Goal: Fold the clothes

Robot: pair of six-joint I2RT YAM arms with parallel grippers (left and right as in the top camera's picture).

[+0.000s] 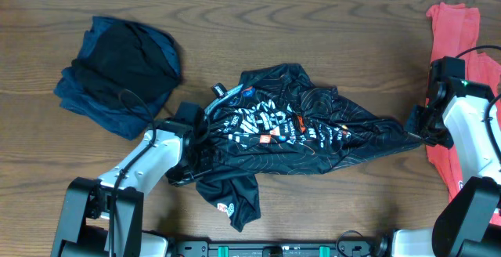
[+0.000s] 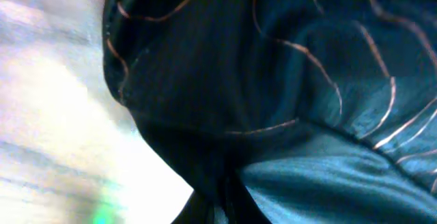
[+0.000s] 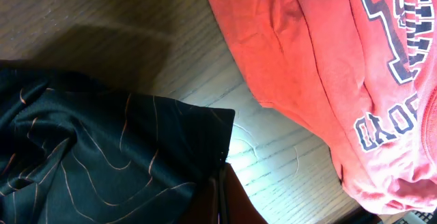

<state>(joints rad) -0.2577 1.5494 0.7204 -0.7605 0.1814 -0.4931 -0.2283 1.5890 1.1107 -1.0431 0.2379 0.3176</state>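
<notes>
The black jersey (image 1: 290,124) with white lettering and thin orange lines lies crumpled and stretched sideways across the middle of the table. My left gripper (image 1: 192,151) is at its left edge, shut on the fabric. In the left wrist view the dark cloth (image 2: 273,80) fills the middle and right of the frame and runs down into the closed jaws of the left gripper (image 2: 222,210). My right gripper (image 1: 415,128) holds the jersey's right corner. In the right wrist view that gripper (image 3: 220,190) is shut on the corner of the jersey (image 3: 102,156), well above the wood.
A coral-red T-shirt (image 1: 454,22) with navy print (image 3: 328,60) lies at the right edge, under and beside the right arm. A navy and black heap of garments (image 1: 117,69) sits at the back left. Bare wooden table (image 1: 329,22) shows behind the jersey.
</notes>
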